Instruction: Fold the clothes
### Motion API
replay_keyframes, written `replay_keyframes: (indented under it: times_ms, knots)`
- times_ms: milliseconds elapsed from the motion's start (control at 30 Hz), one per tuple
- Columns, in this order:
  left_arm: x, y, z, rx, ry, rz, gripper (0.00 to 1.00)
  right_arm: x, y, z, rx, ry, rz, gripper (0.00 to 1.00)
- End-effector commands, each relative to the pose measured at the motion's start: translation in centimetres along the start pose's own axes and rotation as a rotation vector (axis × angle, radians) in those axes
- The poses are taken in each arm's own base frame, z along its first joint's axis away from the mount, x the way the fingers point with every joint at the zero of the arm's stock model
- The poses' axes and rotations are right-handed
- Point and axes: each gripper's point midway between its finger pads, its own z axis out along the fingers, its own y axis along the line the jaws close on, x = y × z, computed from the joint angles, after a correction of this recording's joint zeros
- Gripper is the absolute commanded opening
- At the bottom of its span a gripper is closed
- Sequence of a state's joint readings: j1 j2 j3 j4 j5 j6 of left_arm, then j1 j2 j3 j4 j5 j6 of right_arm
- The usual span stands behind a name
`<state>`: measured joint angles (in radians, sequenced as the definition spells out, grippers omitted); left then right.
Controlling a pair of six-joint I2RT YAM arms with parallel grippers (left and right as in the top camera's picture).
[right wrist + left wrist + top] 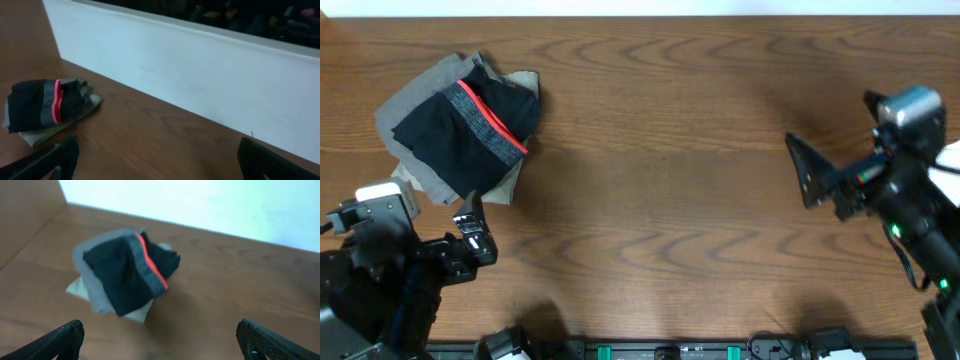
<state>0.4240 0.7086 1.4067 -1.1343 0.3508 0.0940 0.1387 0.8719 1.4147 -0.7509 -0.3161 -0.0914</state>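
Wood-grain table [660, 120] is carrying one small heap near its far left corner. Black leggings [470, 130] are lying there folded, grey waistband and red edge facing up, resting on top of folded grey trousers [405, 115] and khaki trousers [505, 185]. Left gripper [159, 340] is hovering near the heap, jaws spread wide, holding nothing. Right gripper [803, 172] is hanging well apart at the table's right side, jaws likewise spread, empty.

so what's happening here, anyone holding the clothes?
Nobody. The folded black leggings with the grey, coral-edged waistband lie on a stack of folded grey and khaki trousers at the far-left corner of the wooden table. The left gripper is open near the pile; the right gripper is open and empty over bare table.
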Motion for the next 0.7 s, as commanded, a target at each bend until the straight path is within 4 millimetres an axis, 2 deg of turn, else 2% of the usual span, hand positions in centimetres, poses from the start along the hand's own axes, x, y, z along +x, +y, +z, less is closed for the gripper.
replay_keyframes:
  times_ms: [0,167,267,433,667]
  knots:
    - [0.8,1.0,0.4,-0.05,0.047,-0.012,0.98,0.5,-0.8,-1.1,0.064,0.011,-0.005,0.99]
    - [0.9,1.0,0.4,-0.049,0.053,-0.014,0.98,0.4,-0.6,-1.7,0.065,0.0,-0.007,0.99]
    - [0.9,1.0,0.4,-0.049,0.053,-0.014,0.98,0.9,-0.5,-1.7,0.062,0.023,0.0,0.99]
    - [0.9,1.0,0.4,-0.049,0.053,-0.014,0.98,3.2,-0.3,-1.8,0.054,0.112,0.026,0.99]
    - [0.9,1.0,0.4,-0.049,0.053,-0.014,0.98,7.4,0.4,-2.7,0.036,0.288,0.079,0.99]
